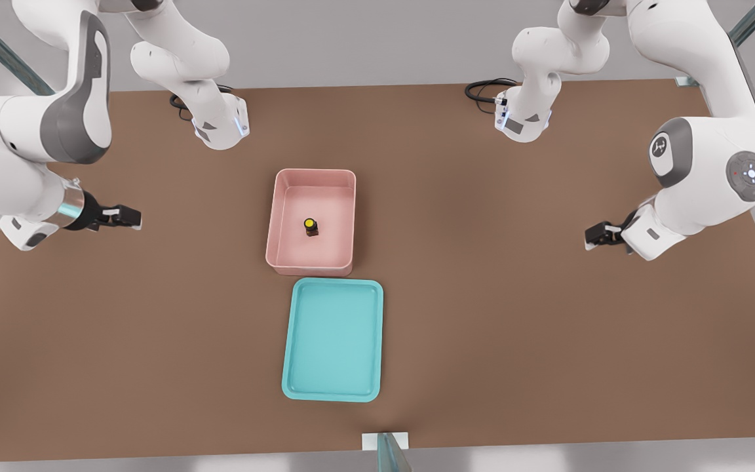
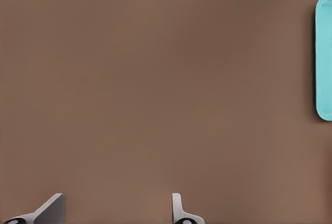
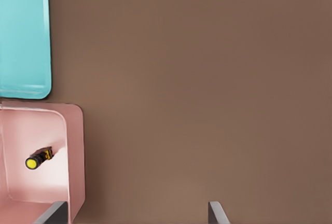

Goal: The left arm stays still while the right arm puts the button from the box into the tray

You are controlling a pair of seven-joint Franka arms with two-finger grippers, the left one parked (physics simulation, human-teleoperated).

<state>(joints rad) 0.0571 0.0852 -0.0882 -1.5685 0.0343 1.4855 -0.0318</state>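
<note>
While the button (image 1: pixel 310 226) stands yellow cap up mid-floor in the pink box (image 1: pixel 279 223) at the desk's (image 1: pixel 515 314) centre, the empty-fingered gripper (image 1: pixel 130 217) waits spread open near the desk's edge on the front view's left.

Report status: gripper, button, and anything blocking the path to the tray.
Gripper open, off the box at the front view's left. Button upright in the box. Tray holds nothing, nothing in the way.

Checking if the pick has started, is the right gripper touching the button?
Apart. The front view shows the gripper open over bare table, well to the front view's left of the box, while the button sits inside it.
</note>
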